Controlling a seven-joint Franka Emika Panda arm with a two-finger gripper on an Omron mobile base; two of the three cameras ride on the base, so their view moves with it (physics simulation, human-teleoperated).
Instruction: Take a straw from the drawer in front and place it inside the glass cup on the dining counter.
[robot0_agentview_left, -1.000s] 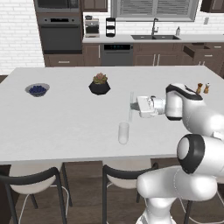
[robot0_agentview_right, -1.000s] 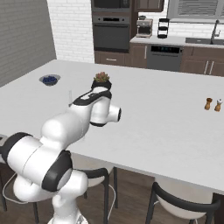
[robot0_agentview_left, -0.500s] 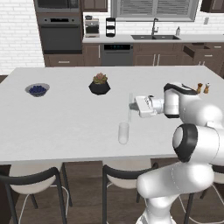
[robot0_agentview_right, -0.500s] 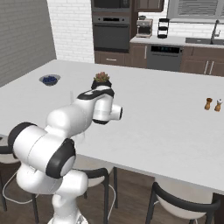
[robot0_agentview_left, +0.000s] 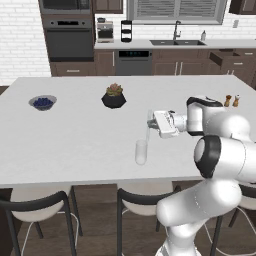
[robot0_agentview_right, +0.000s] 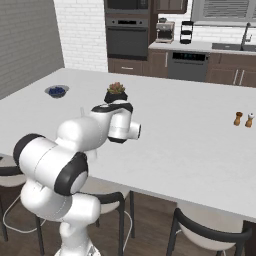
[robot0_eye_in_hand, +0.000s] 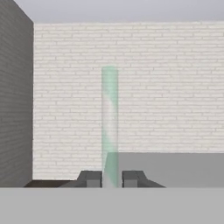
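Note:
My gripper (robot0_agentview_left: 151, 123) hangs over the white dining counter (robot0_agentview_left: 75, 135), pointing left, and is shut on the straw (robot0_agentview_left: 148, 131). The straw is a thin pale stick held upright. Just below it and slightly nearer the front edge stands the clear glass cup (robot0_agentview_left: 141, 151), apart from the straw's lower end. In the hand view the straw (robot0_eye_in_hand: 109, 118) rises between the two dark fingertips (robot0_eye_in_hand: 89, 178) of the gripper (robot0_eye_in_hand: 110, 179), against a white brick wall. A dark brown drawer (robot0_agentview_left: 223, 56) stands open in the back cabinets at far right.
On the counter are a blue bowl (robot0_agentview_left: 43, 103) at the left, a potted plant (robot0_agentview_left: 114, 96) behind the cup, and salt and pepper shakers (robot0_agentview_left: 231, 100) at the right. Dark stools (robot0_agentview_left: 35, 210) line the counter's front edge. My own arm (robot0_agentview_right: 100, 130) blocks the middle of the right base view.
The gripper and the straw stay almost in the same spot above the cup. The arm's upper links have swung round behind it.

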